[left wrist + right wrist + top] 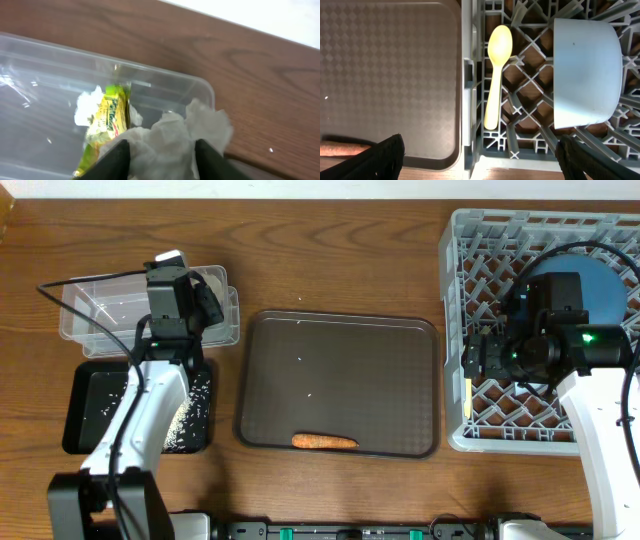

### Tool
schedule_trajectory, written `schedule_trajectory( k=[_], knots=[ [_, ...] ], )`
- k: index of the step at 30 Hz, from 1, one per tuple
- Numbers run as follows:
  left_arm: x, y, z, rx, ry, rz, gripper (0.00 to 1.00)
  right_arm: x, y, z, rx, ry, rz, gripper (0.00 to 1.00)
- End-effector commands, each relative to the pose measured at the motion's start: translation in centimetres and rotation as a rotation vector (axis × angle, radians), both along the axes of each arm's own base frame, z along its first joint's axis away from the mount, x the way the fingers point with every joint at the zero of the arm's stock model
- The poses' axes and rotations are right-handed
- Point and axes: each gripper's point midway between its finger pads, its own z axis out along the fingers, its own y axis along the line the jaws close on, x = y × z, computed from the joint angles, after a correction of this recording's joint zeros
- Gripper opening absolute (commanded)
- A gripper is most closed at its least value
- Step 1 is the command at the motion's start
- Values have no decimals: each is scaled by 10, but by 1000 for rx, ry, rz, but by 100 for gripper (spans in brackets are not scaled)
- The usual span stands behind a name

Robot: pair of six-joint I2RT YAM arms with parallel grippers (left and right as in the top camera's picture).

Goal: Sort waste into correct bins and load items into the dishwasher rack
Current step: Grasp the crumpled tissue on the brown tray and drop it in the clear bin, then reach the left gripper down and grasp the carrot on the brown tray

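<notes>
Crumpled white tissue [165, 142], coming free of the opening left fingers [116, 161], hangs over the clear plastic tub [45, 65], which holds a glossy green wrapper [107, 120]. The right fingers [390, 156] are spread above the grey lattice rack [520, 107] and the smooth yellow spoon [496, 75]. A wood-grain brown tabletop [150, 35] lies underneath.

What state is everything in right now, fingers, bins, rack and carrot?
Left gripper: fingers partly open, releasing a tissue over the clear tub.
Right gripper: fingers open, empty, over the rack.
Clear tub: holds the snack wrapper and a second tissue.
Black tray: scattered with rice grains.
Spoon: lying flat in the rack.
Cup: in the rack, apparently on its side.
Plate: in the rack.
Carrot: lying on the brown tray.
</notes>
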Motion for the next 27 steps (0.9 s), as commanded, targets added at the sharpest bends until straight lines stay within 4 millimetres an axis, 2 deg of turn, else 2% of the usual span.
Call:
schedule_trajectory(
  k=[1, 4, 7, 9, 11, 13, 15, 19, 21, 24, 27],
  knots=[
    [6, 6, -7, 7, 12, 23, 52, 1, -2, 6, -11, -21, 10, 96],
    [8, 6, -1, 8, -10, 23, 59, 1, -2, 6, -11, -21, 10, 96],
    [6, 4, 12, 2, -38, 16, 60, 1, -2, 6, -11, -21, 10, 97],
    [-2, -8, 19, -39, -33, -39, 60, 1, -2, 6, -11, -20, 10, 96],
    [-15, -33, 23, -114, -3, -141, 60, 1, -2, 6, -11, -21, 10, 97],
    [-37, -62, 19, -196, 65, -250, 60, 2, -2, 6, -11, -22, 10, 97],
    [-68, -88, 9, -276, 180, -340, 61, 1, -2, 6, -11, -21, 10, 97],
    [-130, -121, -19, -359, 446, -425, 64, 1, -2, 6, -11, -21, 10, 97],
    [-159, -132, -33, -329, 566, -489, 66, 1, -2, 6, -11, -21, 10, 97],
    [-199, -149, -50, -225, 686, -692, 66, 1, -2, 6, -11, -21, 10, 97],
    [-220, -164, -60, -150, 726, -824, 69, 1, -2, 6, -11, -21, 10, 97]
  ],
)
